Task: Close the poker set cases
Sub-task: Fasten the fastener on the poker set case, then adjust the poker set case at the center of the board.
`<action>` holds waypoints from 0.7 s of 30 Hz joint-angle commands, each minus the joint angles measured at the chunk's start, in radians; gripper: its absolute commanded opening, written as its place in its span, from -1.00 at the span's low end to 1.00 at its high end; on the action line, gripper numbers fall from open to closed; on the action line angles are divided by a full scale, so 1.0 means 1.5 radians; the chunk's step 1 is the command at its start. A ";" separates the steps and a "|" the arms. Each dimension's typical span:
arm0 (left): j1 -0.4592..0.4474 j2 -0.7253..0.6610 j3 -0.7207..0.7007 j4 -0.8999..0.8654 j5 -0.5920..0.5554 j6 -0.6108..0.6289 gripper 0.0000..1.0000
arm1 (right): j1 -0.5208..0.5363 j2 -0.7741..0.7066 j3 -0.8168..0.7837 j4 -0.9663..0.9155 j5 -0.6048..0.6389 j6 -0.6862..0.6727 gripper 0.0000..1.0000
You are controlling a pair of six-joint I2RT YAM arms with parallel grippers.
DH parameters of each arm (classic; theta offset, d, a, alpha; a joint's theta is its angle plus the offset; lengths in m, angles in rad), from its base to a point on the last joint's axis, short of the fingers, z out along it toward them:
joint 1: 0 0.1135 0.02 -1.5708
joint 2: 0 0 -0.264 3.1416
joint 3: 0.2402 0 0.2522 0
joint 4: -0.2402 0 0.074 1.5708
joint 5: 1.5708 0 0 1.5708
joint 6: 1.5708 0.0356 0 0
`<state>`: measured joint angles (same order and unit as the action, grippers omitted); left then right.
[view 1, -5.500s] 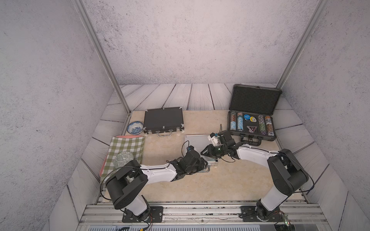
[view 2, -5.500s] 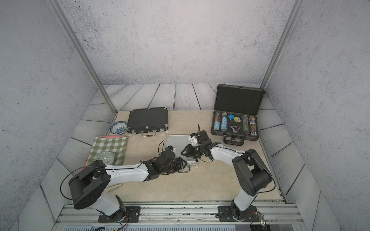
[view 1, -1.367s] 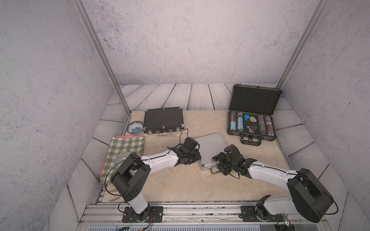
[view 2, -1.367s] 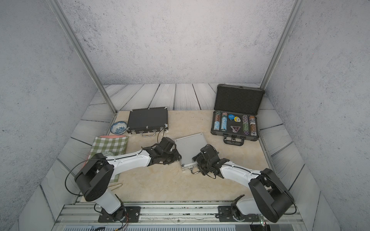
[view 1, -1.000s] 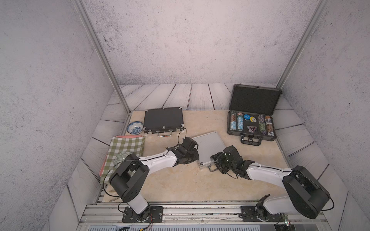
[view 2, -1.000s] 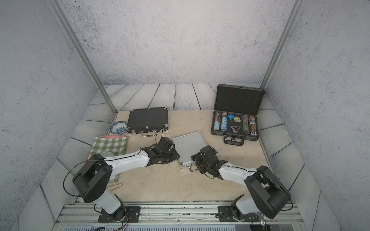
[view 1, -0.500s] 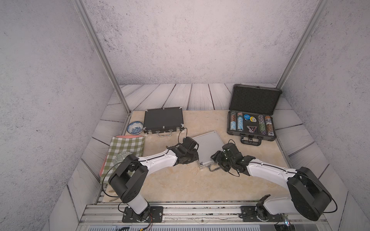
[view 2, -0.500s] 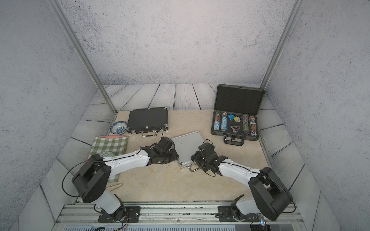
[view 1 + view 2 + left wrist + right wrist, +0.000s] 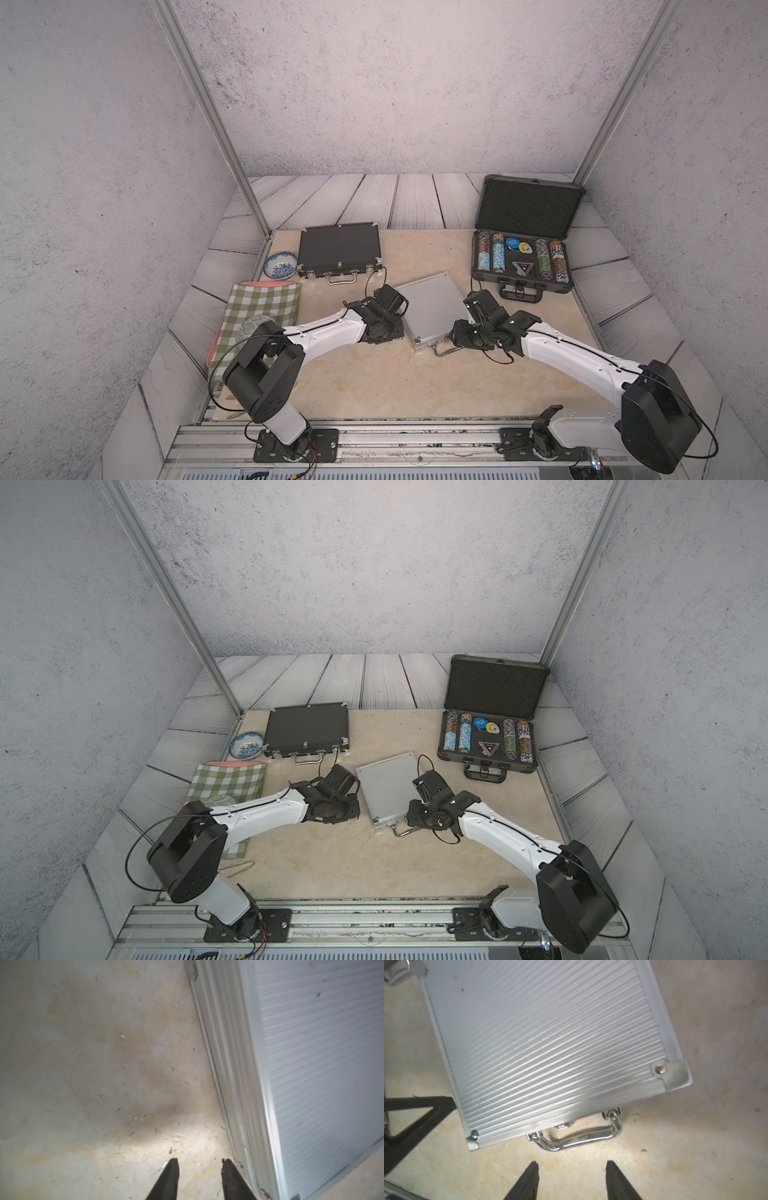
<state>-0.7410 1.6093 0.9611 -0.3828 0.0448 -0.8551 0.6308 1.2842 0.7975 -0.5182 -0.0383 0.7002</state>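
The silver case point(image 9: 434, 309) point(image 9: 388, 789) lies shut and skewed in the middle of the table, chrome handle point(image 9: 577, 1136) towards the front. My left gripper point(image 9: 199, 1162) point(image 9: 397, 332) is open over bare table, one finger just clear of the case's left side point(image 9: 232, 1084). My right gripper point(image 9: 571, 1164) point(image 9: 457, 338) is open just short of the handle and holds nothing. The black flat case point(image 9: 340, 249) lies shut at the back left. The larger dark-grey case point(image 9: 519, 286) stands open at the back right, lid point(image 9: 530, 208) upright, chips inside.
A blue-and-white bowl point(image 9: 281, 264) sits beside the black case. A green checked cloth point(image 9: 262, 307) with a round dish point(image 9: 253, 328) on it lies at the left edge. Walls close in on three sides, and a metal rail point(image 9: 415, 436) runs along the front.
Over the past seconds the silver case has turned and slid a little to the right. In the last second the right gripper's jaws have widened near the handle. The left gripper has moved to the left.
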 commanded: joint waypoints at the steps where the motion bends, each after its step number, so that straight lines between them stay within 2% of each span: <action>1: 0.009 -0.007 0.007 -0.039 -0.021 0.023 -0.23 | -0.003 -0.020 0.014 -0.066 0.031 -0.060 0.04; 14: 0.018 -0.022 0.014 -0.062 -0.033 0.038 -0.23 | -0.007 -0.002 -0.022 -0.053 0.060 -0.075 -0.07; 21: 0.025 -0.031 0.014 -0.069 -0.035 0.040 -0.23 | -0.010 0.010 -0.040 -0.018 0.047 -0.082 -0.07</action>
<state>-0.7124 1.5856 0.9623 -0.4606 0.0105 -0.8104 0.6197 1.2854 0.7517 -0.5682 0.0219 0.5934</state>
